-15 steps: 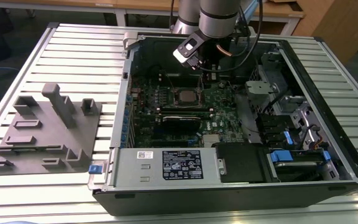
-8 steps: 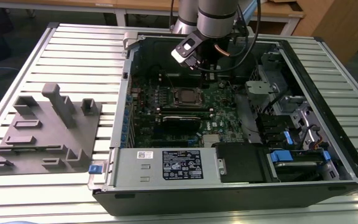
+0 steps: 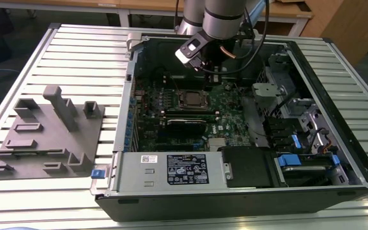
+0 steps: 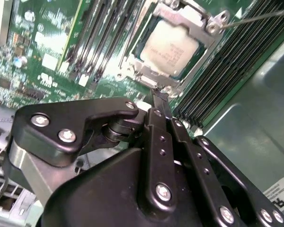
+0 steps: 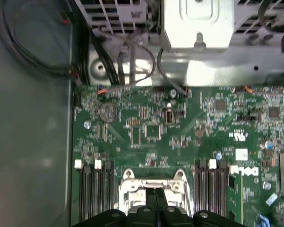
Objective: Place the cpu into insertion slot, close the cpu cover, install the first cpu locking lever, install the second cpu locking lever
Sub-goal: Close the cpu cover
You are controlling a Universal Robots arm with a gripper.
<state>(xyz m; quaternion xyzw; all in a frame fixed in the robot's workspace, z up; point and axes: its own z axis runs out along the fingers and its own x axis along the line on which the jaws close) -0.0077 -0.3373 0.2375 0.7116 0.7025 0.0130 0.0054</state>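
Fixture tray: grey moulded fixture tray (image 3: 43,139) on the slatted table (image 3: 75,43), at the exterior view's left, well apart from the work
Computer case: open computer case (image 3: 123,120) lying on its side, green motherboard (image 3: 229,115) exposed, power supply (image 3: 171,167) along the near edge
Socket: the insertion slot (image 3: 179,99) sits near the middle of the board, between banks of memory slots (image 4: 99,38)
Chip: the cpu (image 4: 173,45) lies flat in the socket, its silver top showing through the window; placement judged done
Frame: the cpu cover (image 4: 180,13) lies down over the chip's edges; closing judged done (no gap seen, though clamping cannot be confirmed)
End effector: the gripper (image 4: 158,97) has its fingers pressed together with nothing between them; the tip is just beside the socket's edge, contact cannot be told
Lever: one thin wire locking lever (image 4: 255,16) juts out from a socket corner, apparently unlatched; the second is not made out
Drive cage: metal drive cage (image 3: 305,124) at the exterior view's right, apart from the gripper
Progress: two of four steps judged complete; lever work judged outstanding
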